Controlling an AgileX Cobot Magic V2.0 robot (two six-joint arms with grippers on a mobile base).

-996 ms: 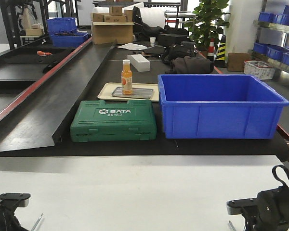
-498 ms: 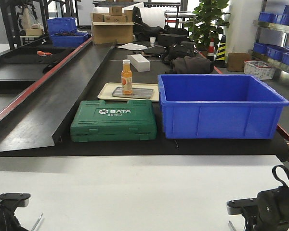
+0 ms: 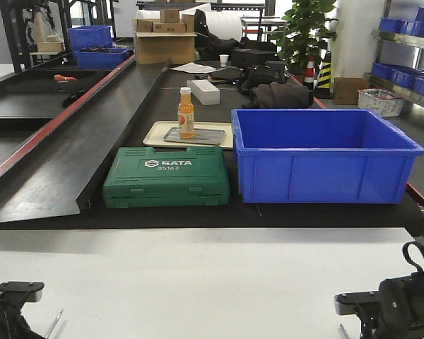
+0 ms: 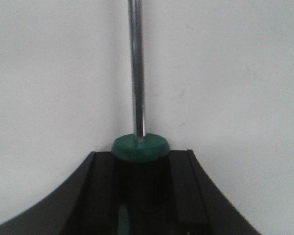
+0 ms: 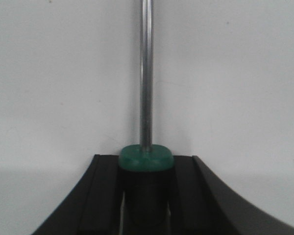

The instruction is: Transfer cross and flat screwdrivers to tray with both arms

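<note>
- White table (image 3: pixel 198 282): on the near side of the green SATA tool case (image 3: pixel 167 176); both arms work low over it.
- Blue bin (image 3: pixel 325 159): just right of the case. Not the target.
- Grey metal tray (image 3: pixel 205 137): just behind the case, lying on a beige tray (image 3: pixel 154 134). An orange bottle (image 3: pixel 186 113) stands on its left part.
- Left gripper (image 4: pixel 140 169): near-left of the case, fingers pinching the black-and-green handle of the left screwdriver (image 4: pixel 135 73), shaft pointing forward over the table.
- Right gripper (image 5: pixel 146 171): near-right of the case, fingers pinching the right screwdriver (image 5: pixel 146 73) the same way.
- Tips are too small to read, so cross or flat can't be told.
- Step looks like lift and carry. Keep both pinches firm, raise the shafts above the case lid before moving forward, stagger the arms at the small tray, and lay the tools right of the bottle so it isn't knocked.
</note>
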